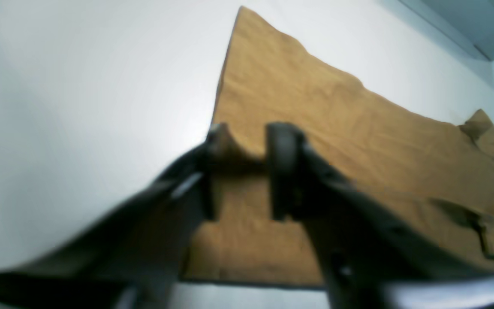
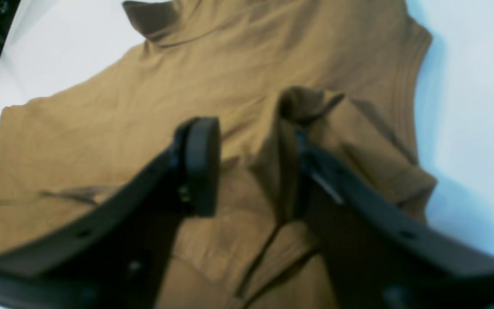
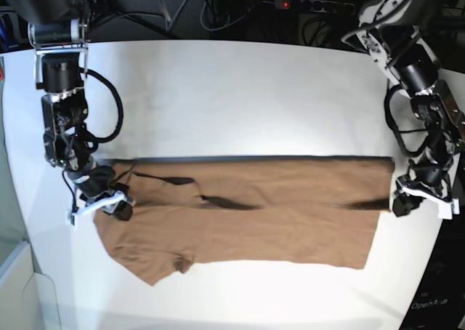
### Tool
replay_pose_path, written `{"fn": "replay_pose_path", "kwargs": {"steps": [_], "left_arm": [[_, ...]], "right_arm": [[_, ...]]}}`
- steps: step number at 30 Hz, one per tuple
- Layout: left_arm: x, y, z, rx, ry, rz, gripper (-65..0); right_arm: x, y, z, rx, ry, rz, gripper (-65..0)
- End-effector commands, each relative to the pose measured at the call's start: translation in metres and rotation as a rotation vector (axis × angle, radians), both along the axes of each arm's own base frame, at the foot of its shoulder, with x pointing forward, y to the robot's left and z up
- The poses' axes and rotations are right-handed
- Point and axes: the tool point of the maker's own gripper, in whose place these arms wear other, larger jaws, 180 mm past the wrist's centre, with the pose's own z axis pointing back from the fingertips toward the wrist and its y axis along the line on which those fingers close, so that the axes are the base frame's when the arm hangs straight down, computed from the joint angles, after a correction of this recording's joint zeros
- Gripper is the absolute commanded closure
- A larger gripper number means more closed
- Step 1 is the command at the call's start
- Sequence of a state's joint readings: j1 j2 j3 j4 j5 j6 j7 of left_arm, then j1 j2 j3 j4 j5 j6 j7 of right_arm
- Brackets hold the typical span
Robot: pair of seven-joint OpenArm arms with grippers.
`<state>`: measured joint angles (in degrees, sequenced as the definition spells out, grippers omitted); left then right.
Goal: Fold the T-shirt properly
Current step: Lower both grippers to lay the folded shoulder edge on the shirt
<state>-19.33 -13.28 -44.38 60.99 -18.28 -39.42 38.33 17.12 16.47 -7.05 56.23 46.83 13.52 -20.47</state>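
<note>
T-shirt (image 3: 247, 217) spread flat across the white counter (image 3: 240, 97), folded lengthwise. At its 3 o'clock edge, left tool (image 1: 247, 171) parted over the hem corner. At 9 o'clock, right tool (image 2: 251, 165) parted, cloth seemingly draped on one finger (image 2: 311, 171).

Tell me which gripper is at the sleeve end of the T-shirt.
The right gripper, on the base view's left, is at the sleeve end of the T-shirt. The left gripper is at the straight hem end.
</note>
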Motion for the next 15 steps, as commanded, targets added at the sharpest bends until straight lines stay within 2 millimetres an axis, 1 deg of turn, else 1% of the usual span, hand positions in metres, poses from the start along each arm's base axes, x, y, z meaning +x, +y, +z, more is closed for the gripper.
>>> {"fn": "replay_pose_path", "kwargs": {"steps": [1,3,4,6,9,11,13,14,15], "left_arm": [[0.009,0.009,0.024,0.014,-0.073,0.009,-28.2],[0.005,0.009,0.019,0.013,-0.064,0.011,-38.0],[0.002,0.01,0.018,0.018,-0.065,0.013,-41.4],[-0.001,0.011,0.016,0.02,-0.061,0.015,-45.8],[-0.001,0.011,0.015,0.019,-0.058,0.015,-46.2],[-0.002,0.011,0.014,0.019,-0.055,0.015,-46.4],[-0.005,0.011,0.01,0.019,-0.046,0.015,-46.4],[-0.005,0.011,0.01,0.019,-0.046,0.015,-46.4],[-0.005,0.011,0.01,0.019,-0.046,0.015,-46.4]], "right_arm": [[0.013,-0.004,0.022,-0.003,-0.068,-0.003,-29.0],[0.013,-0.004,0.023,-0.003,-0.07,-0.001,-32.1],[0.014,-0.004,0.023,-0.003,-0.072,0.0,-32.4],[0.014,-0.004,0.023,-0.003,-0.072,0.0,-32.4],[0.014,-0.007,0.024,-0.003,-0.076,-0.007,-32.2],[0.008,-0.008,0.018,-0.006,-0.062,-0.007,-32.2],[0.006,-0.013,0.024,-0.021,-0.085,-0.009,-32.1],[0.004,-0.01,0.025,-0.024,-0.097,-0.004,-32.1],[0.003,-0.009,0.032,-0.029,-0.12,0.001,-32.1]]}}
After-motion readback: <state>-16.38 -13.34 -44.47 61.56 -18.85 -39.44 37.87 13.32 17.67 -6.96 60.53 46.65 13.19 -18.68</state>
